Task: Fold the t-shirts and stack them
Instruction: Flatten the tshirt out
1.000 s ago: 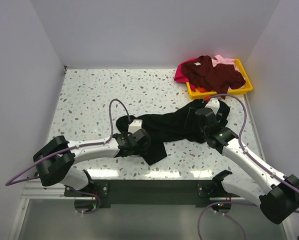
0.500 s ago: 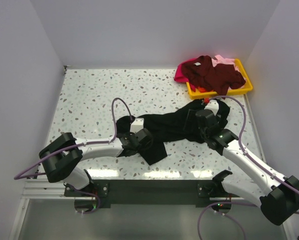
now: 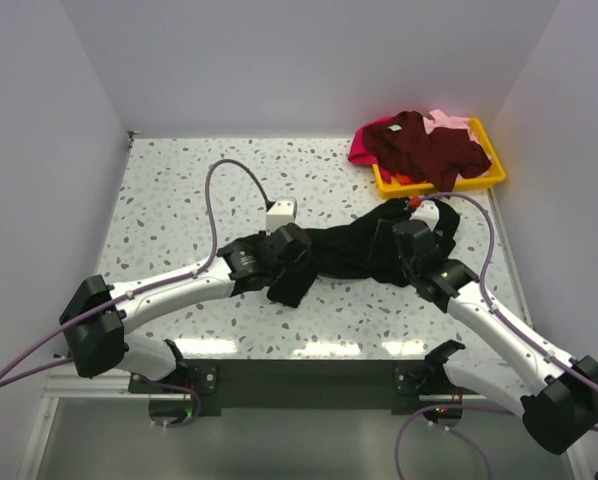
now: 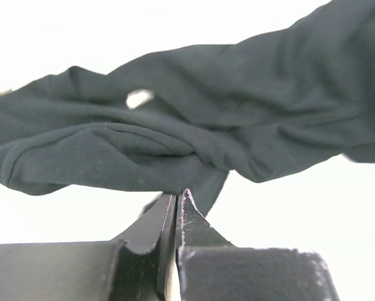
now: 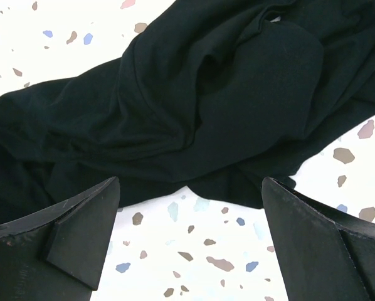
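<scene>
From the top view, the black t-shirt (image 3: 354, 252) lies bunched in a long band across the tabletop (image 3: 179, 200), running from about the centre toward the right edge, its right end near the yellow tray (image 3: 495, 172). The tray sits in the far right corner. The maroon t-shirt (image 3: 424, 148) is heaped on top of it and spills over its far-left side. The magenta t-shirt (image 3: 361, 150) peeks out at the tray's left end, and the pale pink t-shirt (image 3: 445, 121) shows at the far edge of the heap. The left tool (image 3: 291, 268) is at the left end of the black t-shirt, where a dark flap of cloth droops toward the near edge. The right tool (image 3: 416, 238) is over the right part of the same shirt. From this height the set of either tool is hard to read

In the left wrist view, the left tool (image 4: 177, 202) has its two fingers pressed together, tips meeting at the lower edge of the black t-shirt (image 4: 237, 119). They pinch a fold of it, and the rest of the cloth spreads in soft creases above and to both sides, against a washed-out white ground

In the right wrist view, the right tool (image 5: 189, 188) is spread wide, one finger (image 5: 81, 232) at the lower left and the other at the lower right, holding nothing. The black t-shirt (image 5: 206, 106) fills the upper part in rumpled folds, and its near edge lies on the speckled tabletop (image 5: 194, 257) between the fingers
</scene>
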